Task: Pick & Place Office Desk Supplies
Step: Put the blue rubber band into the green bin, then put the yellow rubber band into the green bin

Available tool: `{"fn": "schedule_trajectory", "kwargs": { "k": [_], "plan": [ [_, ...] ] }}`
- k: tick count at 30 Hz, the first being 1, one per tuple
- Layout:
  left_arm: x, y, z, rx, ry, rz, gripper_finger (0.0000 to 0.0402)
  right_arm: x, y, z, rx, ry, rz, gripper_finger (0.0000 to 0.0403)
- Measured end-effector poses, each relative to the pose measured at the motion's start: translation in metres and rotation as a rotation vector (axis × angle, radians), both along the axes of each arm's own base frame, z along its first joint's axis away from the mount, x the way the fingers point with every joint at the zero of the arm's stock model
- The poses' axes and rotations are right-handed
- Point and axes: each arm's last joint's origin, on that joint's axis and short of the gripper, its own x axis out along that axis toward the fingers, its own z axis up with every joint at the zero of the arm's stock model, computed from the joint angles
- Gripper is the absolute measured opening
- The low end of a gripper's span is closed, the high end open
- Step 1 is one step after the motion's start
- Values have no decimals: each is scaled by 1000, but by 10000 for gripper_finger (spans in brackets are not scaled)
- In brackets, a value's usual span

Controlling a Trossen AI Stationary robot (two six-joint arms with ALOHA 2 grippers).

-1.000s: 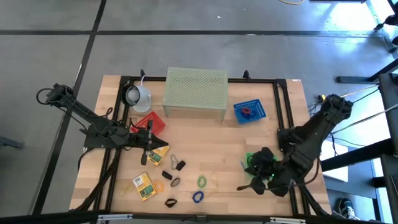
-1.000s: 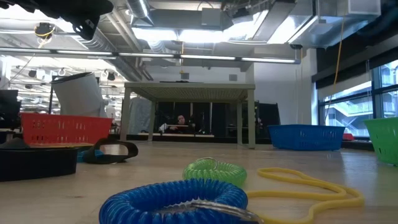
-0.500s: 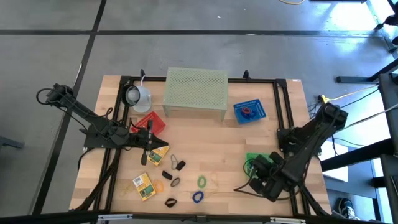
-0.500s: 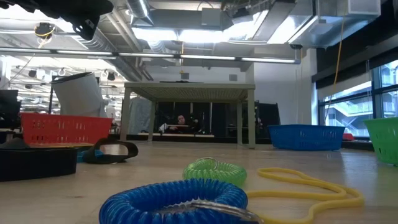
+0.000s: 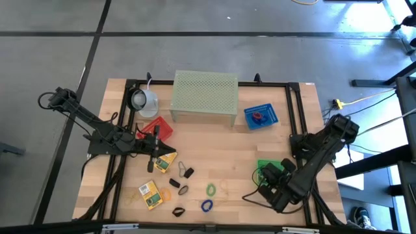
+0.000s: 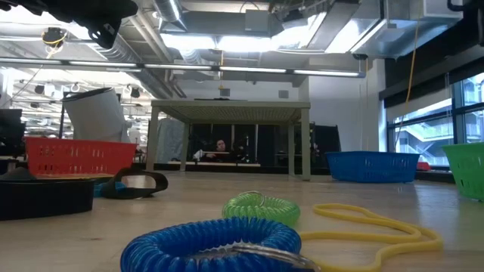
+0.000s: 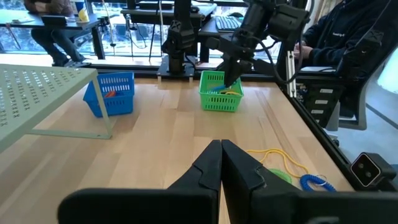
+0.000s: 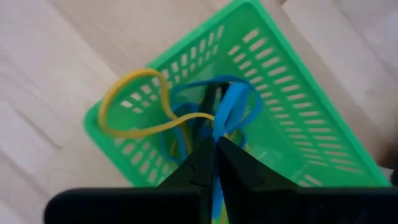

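My right gripper (image 8: 216, 138) points steeply down over the green basket (image 8: 311, 118) near the table's right edge, shut on a blue band (image 8: 229, 106). A yellow loop (image 8: 134, 102) and more blue loops (image 8: 180, 118) lie in that basket. The left wrist view shows the same gripper (image 7: 230, 78) above the basket (image 7: 221, 99). Loose supplies lie near the table's front: a green loop (image 5: 210, 190), a blue loop (image 5: 207, 205), black clips (image 5: 188, 173) and yellow packets (image 5: 149, 194). My left gripper (image 7: 221, 146) is shut on nothing and hangs over the table's left part. My right gripper pinches the blue band between its two fingers; a strip of it (image 8: 224, 127) comes out past the fingertips. The fingers come from above, pointing steeply down. The band's far end reaches in among the loops in the green basket; I cannot tell whether it rests there.
A pale green perforated stand (image 5: 204, 96) is at the back middle, with a blue basket (image 5: 260, 116) to its right. A red basket (image 5: 158, 128) and a white cup (image 5: 144, 101) are to its left. A black frame (image 5: 292, 117) rims the table.
My right gripper has sunk toward the green basket and tipped from a slant to pointing steeply down, shifting a little toward the table's near edge. The left arm has kept still.
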Motion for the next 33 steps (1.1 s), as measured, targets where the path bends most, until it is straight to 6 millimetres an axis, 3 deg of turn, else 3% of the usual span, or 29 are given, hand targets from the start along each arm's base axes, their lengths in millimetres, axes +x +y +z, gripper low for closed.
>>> {"fn": "schedule_trajectory", "kwargs": {
  "k": [8, 18, 24, 29, 33],
  "plan": [
    [0, 0, 0, 0, 0, 0, 4, 4, -5, -2, -25, 15, -28, 60],
    [0, 0, 0, 0, 0, 0, 4, 5, -8, -1, -31, 30, -41, 157],
    [0, 0, 0, 0, 0, 0, 4, 9, -5, 16, 54, 119, -73, 186],
    [0, 0, 0, 0, 0, 0, 4, 26, 4, 42, 77, -17, -51, 181],
    [0, 0, 0, 0, 0, 0, 4, 42, 10, 57, 26, -270, 11, 171]
  ]
}}
